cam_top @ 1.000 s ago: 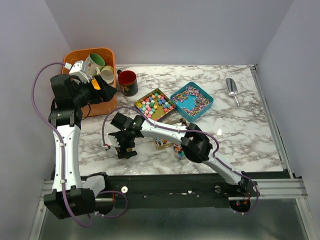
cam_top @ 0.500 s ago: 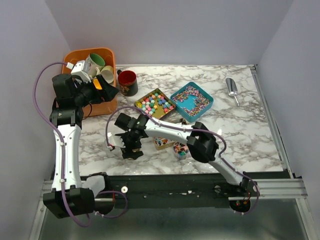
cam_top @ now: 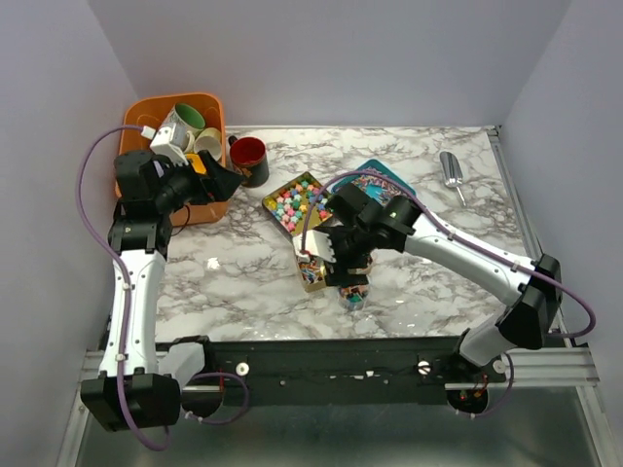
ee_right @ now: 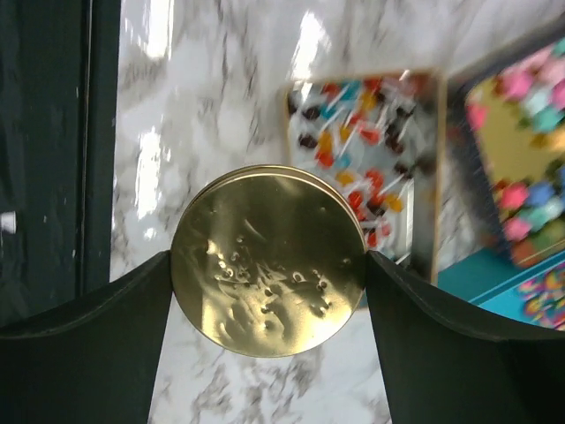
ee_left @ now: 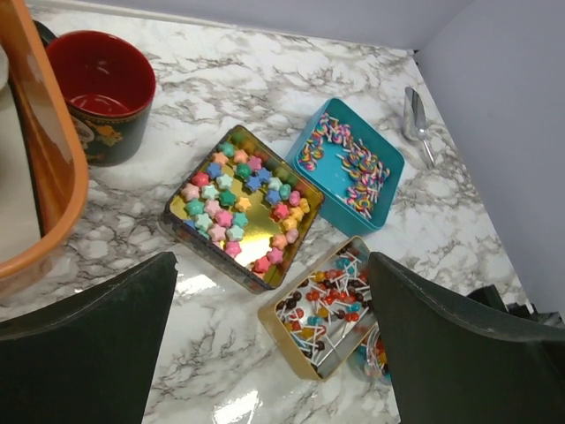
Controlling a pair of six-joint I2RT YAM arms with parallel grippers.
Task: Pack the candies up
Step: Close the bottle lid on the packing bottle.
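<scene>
Right wrist view shows the right gripper (ee_right: 267, 263) pinching the gold lid (ee_right: 265, 291) by its rim above the table (ee_right: 225, 88), candies (ee_left: 240, 199) lying in open tins (ee_left: 212, 259) nearby. That thin edge hold could slip, dropping the lid among them; the left gripper (ee_left: 272, 261) hangs spread, empty.

We see pastel star candies (ee_left: 234, 208) in a gold tin (ee_left: 205, 254), striped candies (ee_left: 349, 168) in a teal tin (ee_left: 385, 194), and lollipops (ee_left: 322, 309) in a third tin (ee_left: 281, 343).
</scene>
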